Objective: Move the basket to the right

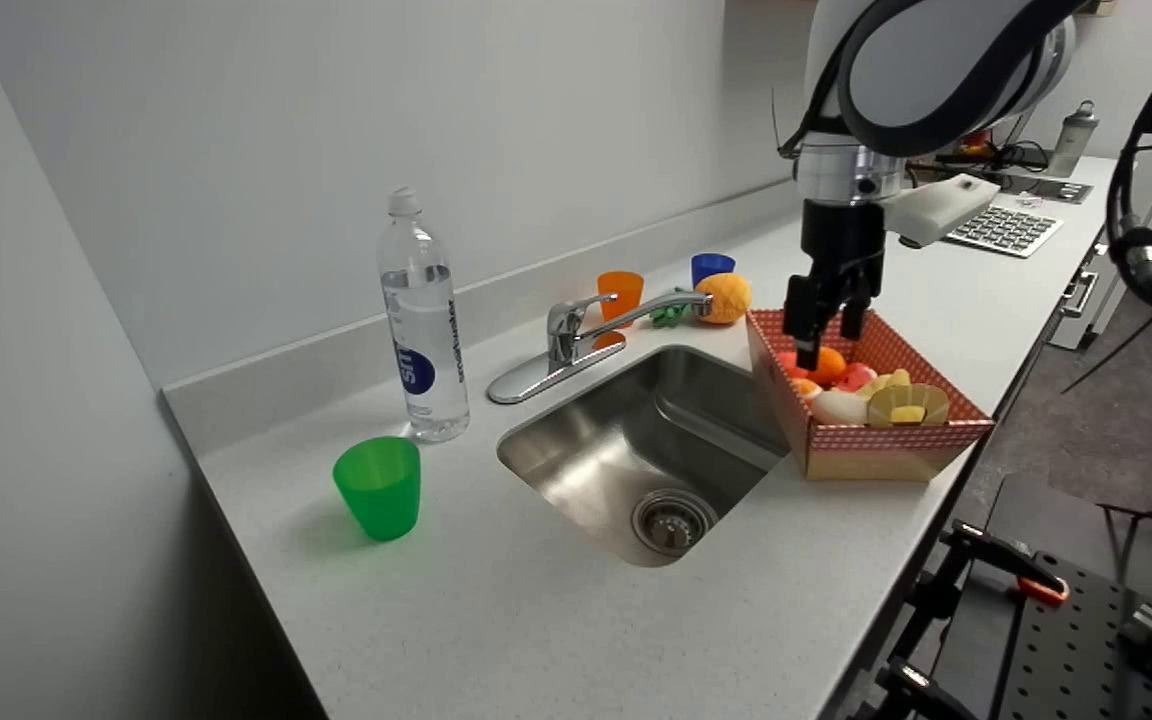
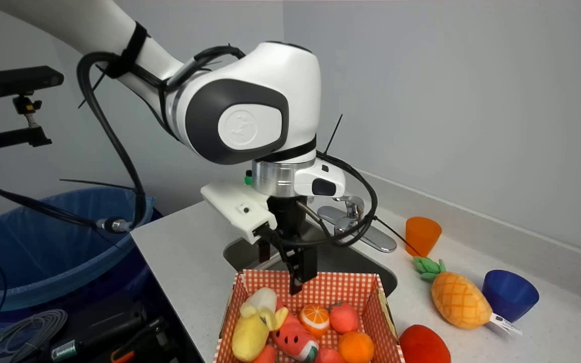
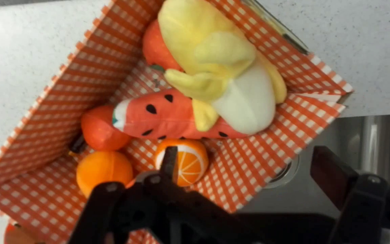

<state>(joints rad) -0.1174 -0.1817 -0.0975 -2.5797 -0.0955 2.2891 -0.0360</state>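
Note:
The basket is an open box lined in red and white check. It shows in both exterior views [image 1: 871, 458] [image 2: 338, 283] and in the wrist view [image 3: 69, 108]. It stands on the counter beside the sink, one side reaching over the sink's edge. Soft toy fruit lies in it, including a banana [image 3: 212, 51], a watermelon slice [image 3: 157, 113] and an orange slice [image 3: 191, 162]. My gripper [image 3: 245, 162] is open, pointing down over the basket's sink-side wall, one finger over the inside and one over the sink. It also shows in both exterior views [image 1: 828, 338] [image 2: 281, 272]. I cannot tell whether it touches the wall.
The steel sink [image 1: 601, 470] and faucet [image 1: 566, 340] are beside the basket. A water bottle [image 1: 424, 340] and green cup [image 1: 381, 490] stand beyond. An orange cup [image 2: 421, 236], toy pineapple [image 2: 459, 300], blue cup [image 2: 508, 296] and red object [image 2: 424, 345] are near the wall side.

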